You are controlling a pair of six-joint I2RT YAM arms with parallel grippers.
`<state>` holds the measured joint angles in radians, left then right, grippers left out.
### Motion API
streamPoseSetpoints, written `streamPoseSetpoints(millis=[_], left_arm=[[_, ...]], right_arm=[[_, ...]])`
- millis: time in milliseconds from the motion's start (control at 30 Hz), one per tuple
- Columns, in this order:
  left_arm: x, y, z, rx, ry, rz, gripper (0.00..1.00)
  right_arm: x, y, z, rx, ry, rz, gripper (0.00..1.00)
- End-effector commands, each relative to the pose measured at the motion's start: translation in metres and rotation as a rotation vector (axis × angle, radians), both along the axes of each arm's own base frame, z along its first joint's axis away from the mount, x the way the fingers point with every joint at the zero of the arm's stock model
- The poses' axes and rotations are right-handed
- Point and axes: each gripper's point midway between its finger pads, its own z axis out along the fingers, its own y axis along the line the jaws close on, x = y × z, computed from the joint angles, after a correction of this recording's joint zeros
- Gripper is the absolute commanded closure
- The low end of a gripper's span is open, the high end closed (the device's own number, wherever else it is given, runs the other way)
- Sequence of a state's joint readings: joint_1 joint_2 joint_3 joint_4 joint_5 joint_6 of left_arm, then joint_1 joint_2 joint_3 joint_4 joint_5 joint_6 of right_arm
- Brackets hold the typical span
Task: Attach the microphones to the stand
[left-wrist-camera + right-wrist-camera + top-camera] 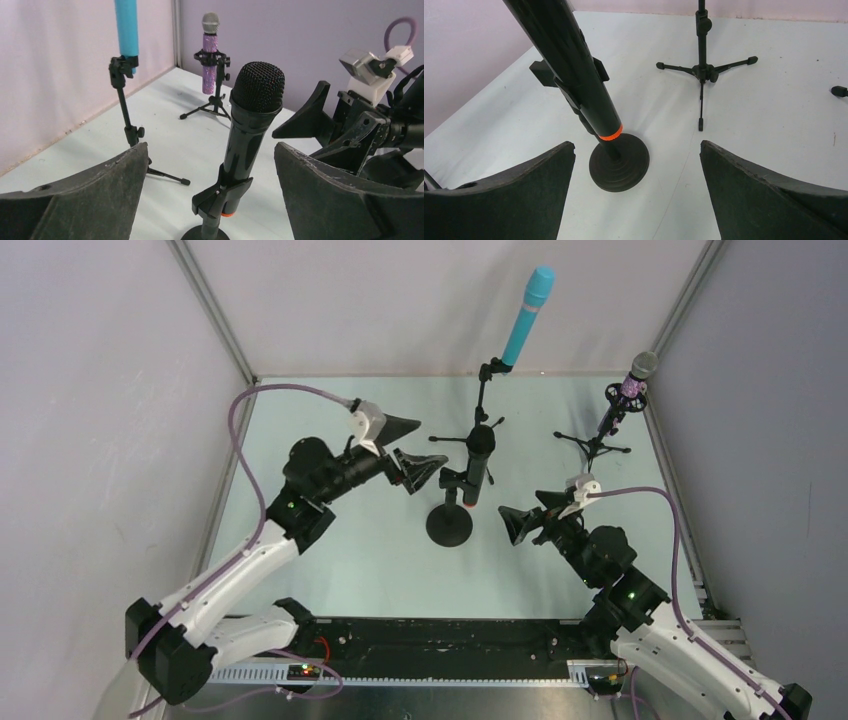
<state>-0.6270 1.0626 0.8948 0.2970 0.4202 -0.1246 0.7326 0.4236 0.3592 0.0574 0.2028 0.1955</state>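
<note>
The black microphone with an orange end [478, 466] stands clipped in a round-base stand [449, 525] mid-table; it also shows in the left wrist view [252, 125] and the right wrist view [569, 60]. The turquoise microphone [527, 316] sits in a tall tripod stand [484, 410] behind it. The purple glittery microphone [634, 380] sits in a small tripod stand [600, 440] at the back right. My left gripper [418, 450] is open and empty just left of the black microphone. My right gripper [515, 525] is open and empty to its right.
White walls with metal corner posts [215, 315] close the table on three sides. A black rail [440, 640] runs along the near edge between the arm bases. Purple cables [240, 440] loop over both arms.
</note>
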Motion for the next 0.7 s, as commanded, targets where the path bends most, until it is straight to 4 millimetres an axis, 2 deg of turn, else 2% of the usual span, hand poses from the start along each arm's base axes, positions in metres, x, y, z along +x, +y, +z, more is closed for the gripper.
streamPoseSetpoints(millis=[0, 267, 667], left_arm=[[-0.001, 0.022, 0.022, -0.132, -0.012, 0.082, 0.01], [0.007, 0.051, 0.014, -0.213, 0.029, 0.195, 0.0], [0.027, 0.087, -0.026, -0.257, 0.134, 0.391, 0.0]], right_arm=[[0.0, -0.002, 0.004, 0.028, 0.0, -0.009, 0.0], [-0.002, -0.003, 0.006, 0.035, -0.002, -0.009, 0.0], [-0.002, -0.007, 0.003, 0.032, 0.01, -0.027, 0.0]])
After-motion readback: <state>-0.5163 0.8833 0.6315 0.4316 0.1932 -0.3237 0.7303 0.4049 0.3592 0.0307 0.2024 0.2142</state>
